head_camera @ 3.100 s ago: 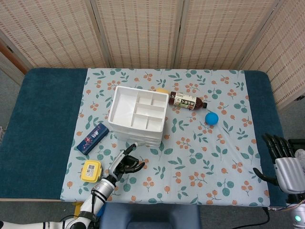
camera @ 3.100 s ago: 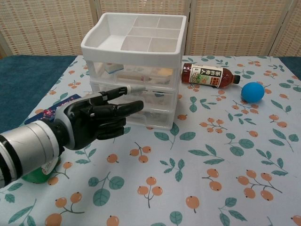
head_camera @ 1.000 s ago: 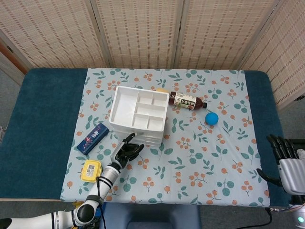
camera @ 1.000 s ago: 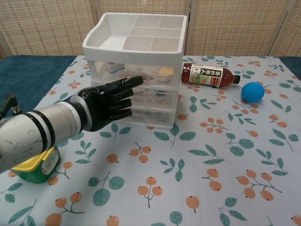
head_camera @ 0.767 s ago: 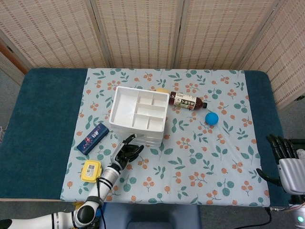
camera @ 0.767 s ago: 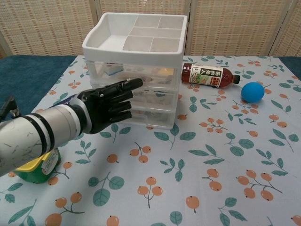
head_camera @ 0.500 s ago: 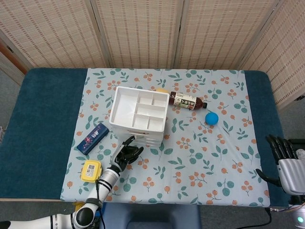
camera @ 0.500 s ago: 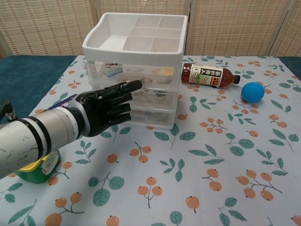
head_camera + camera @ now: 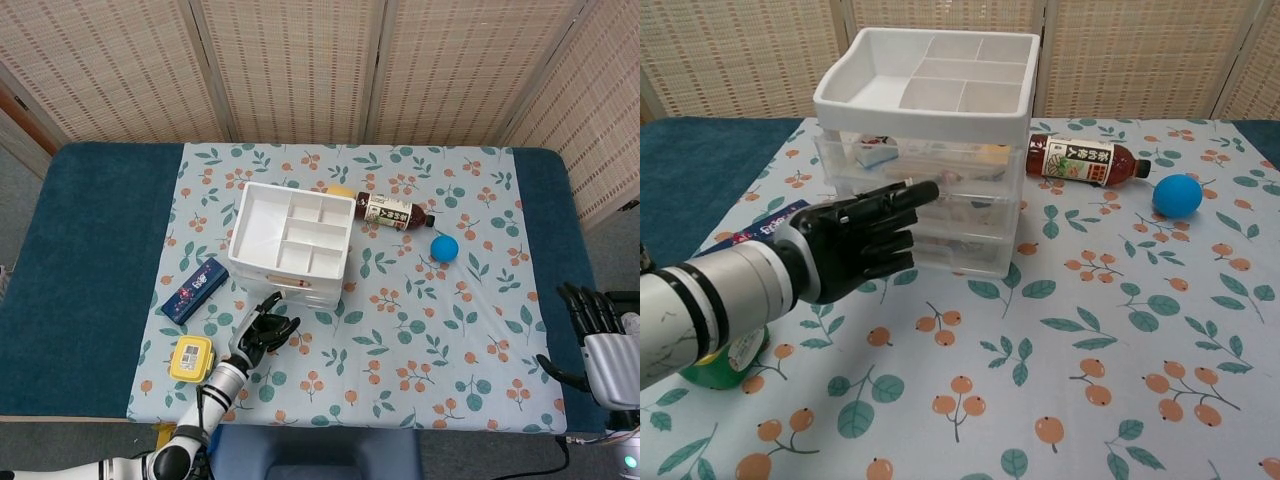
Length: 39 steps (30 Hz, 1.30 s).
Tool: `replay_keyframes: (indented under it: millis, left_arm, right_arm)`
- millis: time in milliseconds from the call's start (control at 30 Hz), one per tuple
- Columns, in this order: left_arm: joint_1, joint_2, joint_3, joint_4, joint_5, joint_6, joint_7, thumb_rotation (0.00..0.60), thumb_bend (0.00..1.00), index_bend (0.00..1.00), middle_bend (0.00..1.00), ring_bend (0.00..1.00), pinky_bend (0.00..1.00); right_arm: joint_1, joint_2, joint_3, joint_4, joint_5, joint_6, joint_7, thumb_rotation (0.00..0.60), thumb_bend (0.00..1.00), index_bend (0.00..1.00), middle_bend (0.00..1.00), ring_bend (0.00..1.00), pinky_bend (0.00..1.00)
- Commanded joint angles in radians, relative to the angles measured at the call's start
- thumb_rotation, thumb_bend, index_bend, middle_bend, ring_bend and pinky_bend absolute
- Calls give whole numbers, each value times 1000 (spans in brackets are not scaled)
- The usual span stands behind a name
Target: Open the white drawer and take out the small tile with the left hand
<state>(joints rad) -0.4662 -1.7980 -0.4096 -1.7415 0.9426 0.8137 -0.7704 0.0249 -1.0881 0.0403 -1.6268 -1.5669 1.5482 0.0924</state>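
White drawer [image 9: 930,215] front, left hand [image 9: 855,245] covering

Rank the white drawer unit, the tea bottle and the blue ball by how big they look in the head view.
1. white drawer unit
2. tea bottle
3. blue ball
All sit at similar distance from the camera, so the order is safe.

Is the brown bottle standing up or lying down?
Lying down. The bottle rests on its side on the tablecloth, cap pointing toward the blue ball.
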Motion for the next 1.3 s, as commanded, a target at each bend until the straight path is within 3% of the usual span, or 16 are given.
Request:
replay_keyframes:
  millis: [33, 267, 533, 800, 1000, 1300]
  left_arm:
    - [12, 12, 16, -22, 0, 14, 17, 600, 292, 148, 970, 1000, 1000]
    - [39, 91, 91, -89, 63, 30, 107, 600, 292, 46, 927, 1000, 1000]
    - [52, 179, 138, -150, 177, 107, 255, 600, 292, 134, 922, 1000, 1000]
    - [68, 284, 205, -185, 383, 200, 390, 600, 292, 169, 917, 1000, 1000]
    - [48, 312, 198, -123, 464, 264, 517, 600, 292, 158, 917, 1000, 1000]
    - [-12, 330, 194, -92, 400, 227, 682, 600, 292, 155, 919, 1000, 1000]
  right_arm:
    - [1, -1, 0, 2, -1, -1, 1, 600, 198, 0, 44, 0, 0]
    - [-1, 3, 4, 3, -2, 8, 4, 600, 198, 0, 44, 0, 0]
    - [2, 12, 9, -10, -13, 18, 17, 600, 198, 0, 44, 0, 0]
    - [6, 14, 10, -6, -13, 12, 25, 600, 198, 0, 44, 0, 0]
    - [8, 11, 9, -1, -15, 12, 33, 600, 198, 0, 44, 0, 0]
    - [1, 9, 5, 7, -12, 18, 42, 600, 198, 0, 44, 0, 0]
